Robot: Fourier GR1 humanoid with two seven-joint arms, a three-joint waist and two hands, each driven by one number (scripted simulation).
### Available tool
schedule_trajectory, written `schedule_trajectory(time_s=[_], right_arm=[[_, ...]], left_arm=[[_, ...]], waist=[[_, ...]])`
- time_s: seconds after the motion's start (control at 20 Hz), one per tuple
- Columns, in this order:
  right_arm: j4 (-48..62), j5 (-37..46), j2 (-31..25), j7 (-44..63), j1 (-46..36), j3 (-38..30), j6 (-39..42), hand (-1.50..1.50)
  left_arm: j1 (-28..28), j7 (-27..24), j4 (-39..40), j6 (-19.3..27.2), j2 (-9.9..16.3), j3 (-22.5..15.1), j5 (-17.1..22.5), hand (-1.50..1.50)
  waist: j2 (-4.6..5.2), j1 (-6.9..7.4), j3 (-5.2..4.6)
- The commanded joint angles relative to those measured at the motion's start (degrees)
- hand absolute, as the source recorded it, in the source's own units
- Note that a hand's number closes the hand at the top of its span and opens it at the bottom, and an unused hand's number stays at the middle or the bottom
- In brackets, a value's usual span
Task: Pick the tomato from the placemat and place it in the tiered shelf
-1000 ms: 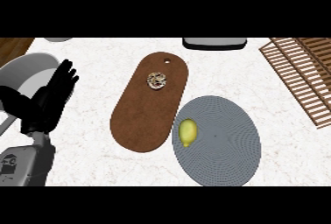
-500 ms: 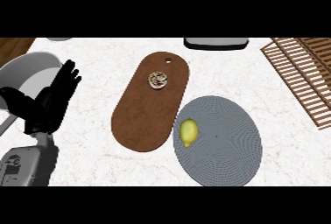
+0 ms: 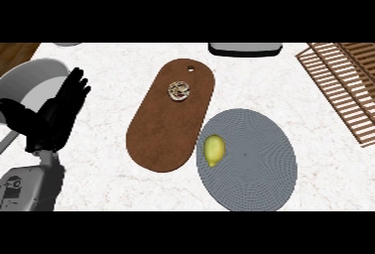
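1. The left hand [image 3: 55,116] stands at the view's left with fingers straight and spread, holding nothing.
2. Just to its right lies a long brown wooden board [image 3: 164,129] bearing a small speckled lump [image 3: 179,90].
3. Beyond the board, a round grey woven placemat [image 3: 253,163] carries a yellow-green oval fruit [image 3: 213,150] near its left edge.
4. Farthest right stands the slatted wooden shelf [image 3: 344,84].

Your target sits on the grey placemat [image 3: 253,163], a round ribbed mat low and right of centre on the counter. The fruit [image 3: 213,150] there is yellow-green and elongated, more like a lemon than a tomato; it lies near the mat's left edge, long axis pointing up and down the view. The tiered shelf [image 3: 343,87] of brown wooden slats stands at the right edge, well apart from the mat.
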Motion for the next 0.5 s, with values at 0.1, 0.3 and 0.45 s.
schedule_trajectory(time_s=[0.1, 0.3, 0.45], right_arm=[[5.2, -4.7, -6.5, 5.7, -3.2, 0.1, 15.4, -1.5], [13.2, -8.7, -14.9, 1.5, 0.7, -5.1, 22.0, -1.5], [14.7, -11.0, -19.6, -4.0, 8.1, -8.5, 27.1, -1.5]], left_arm=[[1.7, -1.3, -1.2, 0.4, -0.8, -0.2, -0.4, 0.0], [-0.2, -1.2, 1.1, 0.6, -0.6, 0.0, -0.9, 0.0], [2.0, -4.1, 2.7, -1.5, 0.8, 1.6, 0.0, 0.0]], waist=[[-0.27, -0.15, -0.07], [0.0, -0.31, 0.04], [-0.13, -1.18, 0.04]])
